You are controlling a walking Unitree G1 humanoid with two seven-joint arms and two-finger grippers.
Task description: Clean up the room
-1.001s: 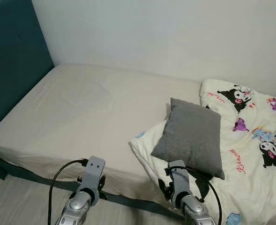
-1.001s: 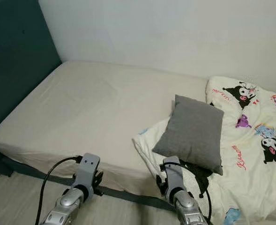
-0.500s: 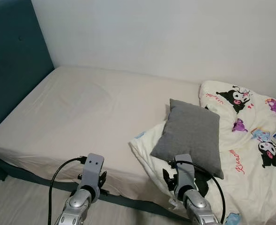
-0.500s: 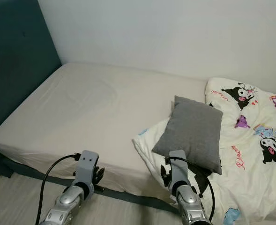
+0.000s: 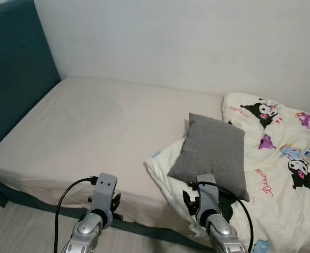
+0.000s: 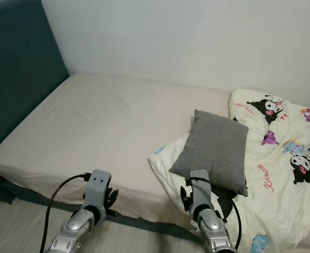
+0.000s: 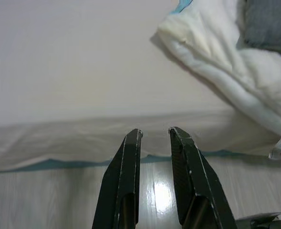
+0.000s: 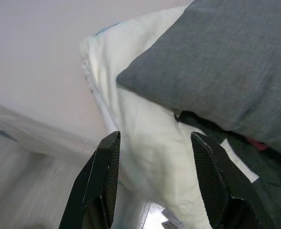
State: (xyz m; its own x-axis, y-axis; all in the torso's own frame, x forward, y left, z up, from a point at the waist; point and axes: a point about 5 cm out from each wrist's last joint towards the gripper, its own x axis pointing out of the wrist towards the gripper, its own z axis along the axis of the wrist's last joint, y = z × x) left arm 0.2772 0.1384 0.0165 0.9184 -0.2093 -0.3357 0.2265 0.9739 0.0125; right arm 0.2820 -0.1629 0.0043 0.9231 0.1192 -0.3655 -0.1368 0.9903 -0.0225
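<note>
A bed (image 5: 91, 126) with a plain cream sheet stands against a white wall (image 5: 170, 42), with a dark teal headboard (image 5: 12, 68) at the robot's left. Both silver arms reach forward, low at the near edge of the mattress. The right gripper (image 8: 154, 138) has its two black fingers spread wide apart, holding nothing; just ahead of it lies a grey pillow (image 5: 212, 153), resting tilted on a bunched cream duvet (image 5: 281, 174) printed with cartoon characters (black-and-white figures with pink and purple touches). A folded corner of that duvet sits right between and beyond the spread fingertips, hanging over the bed's edge. The left gripper (image 7: 155, 131) has its fingers close together with a narrow gap, gripping nothing; beyond its tips are the sheet-covered side of the mattress, a teal strip of bed frame (image 7: 45, 164), and pale wood-look floor (image 7: 49, 200) beneath. The duvet corner lies well off to that gripper's right side.
</note>
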